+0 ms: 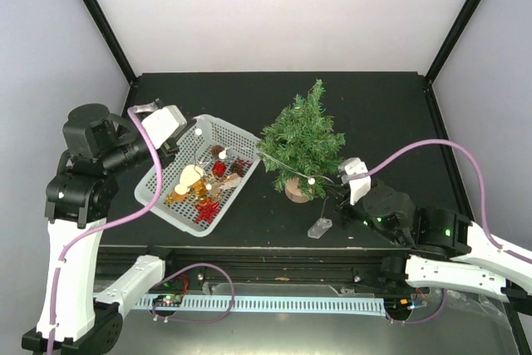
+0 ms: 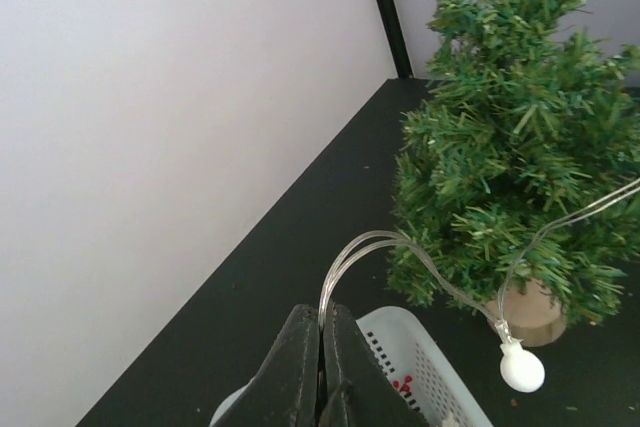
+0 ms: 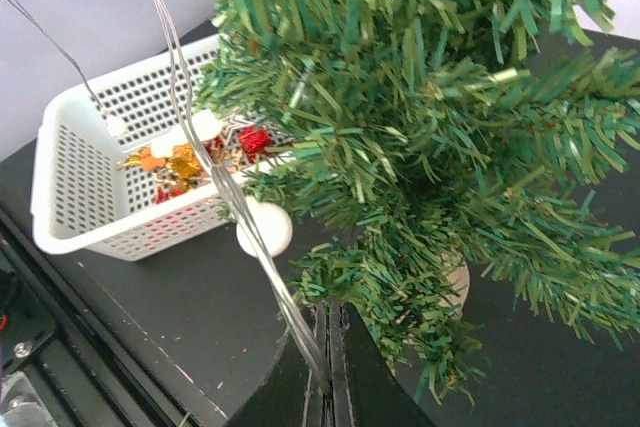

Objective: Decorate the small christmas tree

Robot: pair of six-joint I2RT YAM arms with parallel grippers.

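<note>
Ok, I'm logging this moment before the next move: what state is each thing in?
Small green bristly christmas tree: upright on its wooden base.
Clear-wire light string with white bulbs: held by both grippers.
White perforated plastic basket: upright, holding ornaments.
Left gripper: fingers shut on the light string.
Right gripper: fingers shut on the light string.

Left end effector [image 2: 321, 319] and right end effector [image 3: 329, 322], fingers of each tight together, facing one another
</note>
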